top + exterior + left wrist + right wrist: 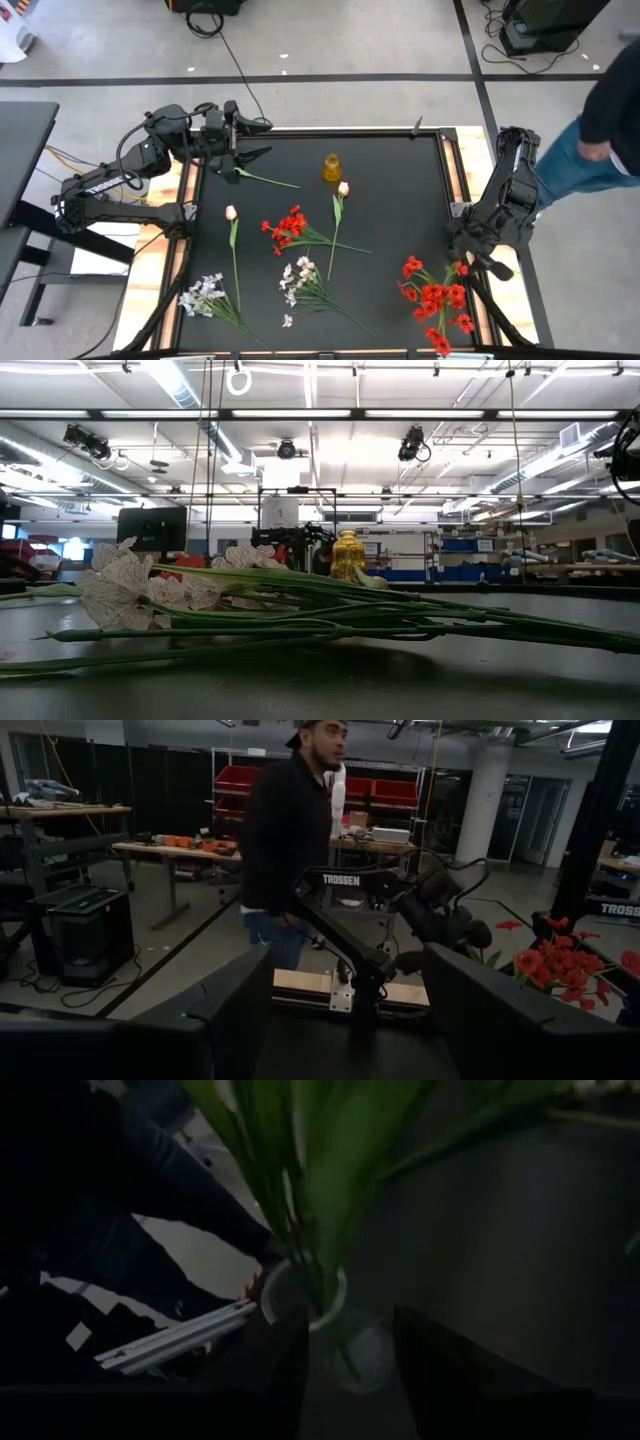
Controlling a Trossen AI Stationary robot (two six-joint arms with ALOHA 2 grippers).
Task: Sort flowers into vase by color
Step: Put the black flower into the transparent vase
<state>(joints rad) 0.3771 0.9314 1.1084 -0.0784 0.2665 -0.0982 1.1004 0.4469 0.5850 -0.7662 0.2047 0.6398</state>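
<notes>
Black table [400, 200] with scattered flowers [290, 232]

Two dark, matte arms of jointed segments, white lettering along the left arm [100, 183], "TROSSEN" printed on the right arm [345, 905], black cables looped at joints.

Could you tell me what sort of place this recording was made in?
Probably a robotics lab or workshop: workbenches and shelves of red storage bins stand behind a passing person, and long strip lights hang from an open industrial ceiling.
</notes>
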